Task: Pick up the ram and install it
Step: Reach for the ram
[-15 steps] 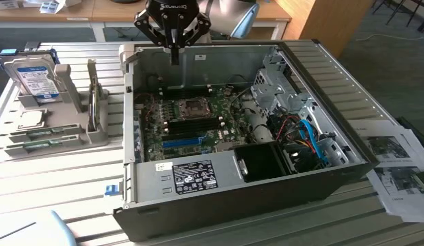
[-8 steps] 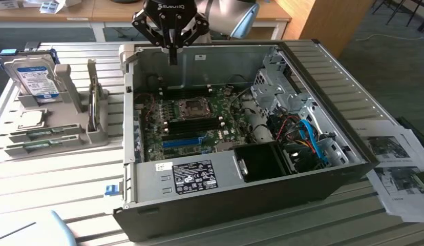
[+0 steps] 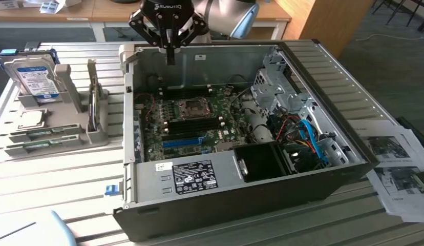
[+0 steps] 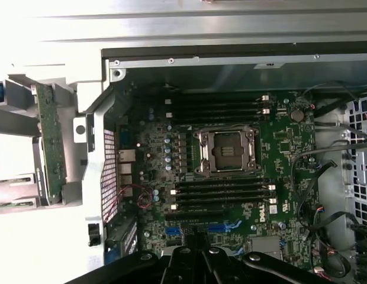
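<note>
Ram [image 3: 42, 135] well apart from fingers [image 3: 170, 55]

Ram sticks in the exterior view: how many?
2 ram sticks, both lying in the grey holder at the exterior view's left: one beside the processor chip, one at the holder's edge. More may be hidden.

- Table [image 3: 62, 174]: bears everything listed.
- Computer case [image 3: 219, 210]: mid-table, lying with its open side up.
- Motherboard [image 3: 172, 134]: on the case floor, toward the exterior view's left.
- Processor socket [image 3: 193, 106]: mid-board, with memory slots behind and before it.
- Drive cage [image 3: 275, 84]: in the case, to the exterior view's right of the board.
- Rack [image 3: 75, 102]: just beside the case, on the exterior view's left.
- Hard drive [image 3: 36, 77]: upright at the rack's back.
- Ram [image 3: 42, 134]: lying at the rack's front.
- My gripper [image 3: 170, 57]: above the motherboard.
</note>
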Controlling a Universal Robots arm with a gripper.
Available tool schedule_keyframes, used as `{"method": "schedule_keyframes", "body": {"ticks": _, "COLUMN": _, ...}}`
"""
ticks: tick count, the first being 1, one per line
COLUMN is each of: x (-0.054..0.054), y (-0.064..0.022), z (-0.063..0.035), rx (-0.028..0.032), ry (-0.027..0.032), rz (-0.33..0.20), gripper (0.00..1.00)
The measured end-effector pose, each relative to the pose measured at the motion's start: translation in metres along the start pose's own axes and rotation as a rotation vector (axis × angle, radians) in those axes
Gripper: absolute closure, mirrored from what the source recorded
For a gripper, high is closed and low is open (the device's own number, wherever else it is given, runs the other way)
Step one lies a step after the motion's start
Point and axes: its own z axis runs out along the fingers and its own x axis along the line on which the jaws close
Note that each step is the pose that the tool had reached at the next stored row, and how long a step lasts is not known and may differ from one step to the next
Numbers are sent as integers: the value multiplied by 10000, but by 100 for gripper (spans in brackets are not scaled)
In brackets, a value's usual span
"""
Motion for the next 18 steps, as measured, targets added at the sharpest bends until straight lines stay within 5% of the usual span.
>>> {"method": "schedule_keyframes", "body": {"ticks": 18, "x": 171, "y": -13, "z": -5, "rx": 0, "ry": 4, "rz": -1, "gripper": 91}}
